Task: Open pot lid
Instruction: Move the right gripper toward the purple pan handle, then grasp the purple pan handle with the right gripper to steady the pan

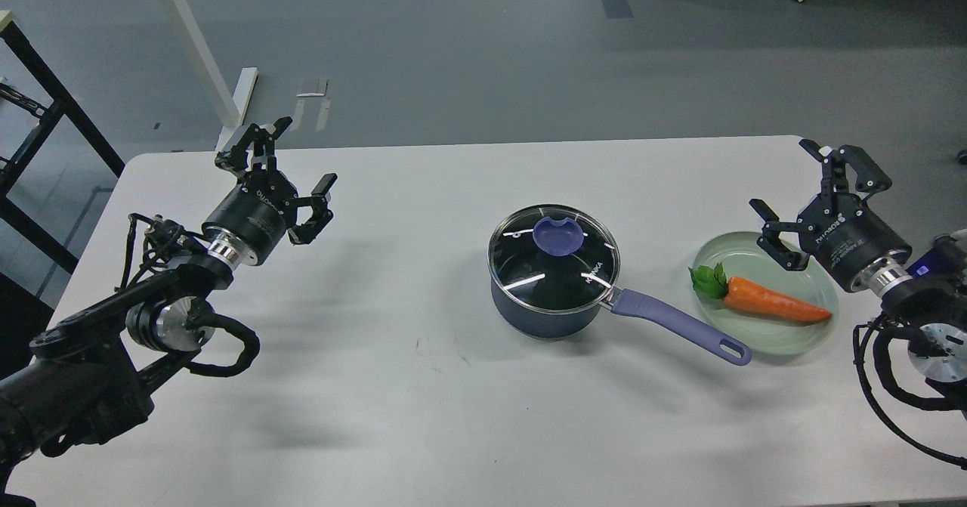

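Observation:
The dark navy pot (532,314) stands near the middle of the white table, its long lavender handle (680,327) pointing right and toward me. The clear glass pot lid (529,265) with a metal rim rests flat on the pot; its blue-purple knob (558,236) sits at the lid's centre. My left gripper (291,161) hovers open over the table's far left, well apart from the pot. Over the table's right side my right gripper (789,190) is open too, above the far rim of a plate. Neither holds anything.
A pale green plate (786,337) holding an orange carrot (774,301) with green leaves lies right of the pot handle, under my right gripper. The table's far edge (483,144) borders grey floor. A white table leg (200,46) stands beyond at back left.

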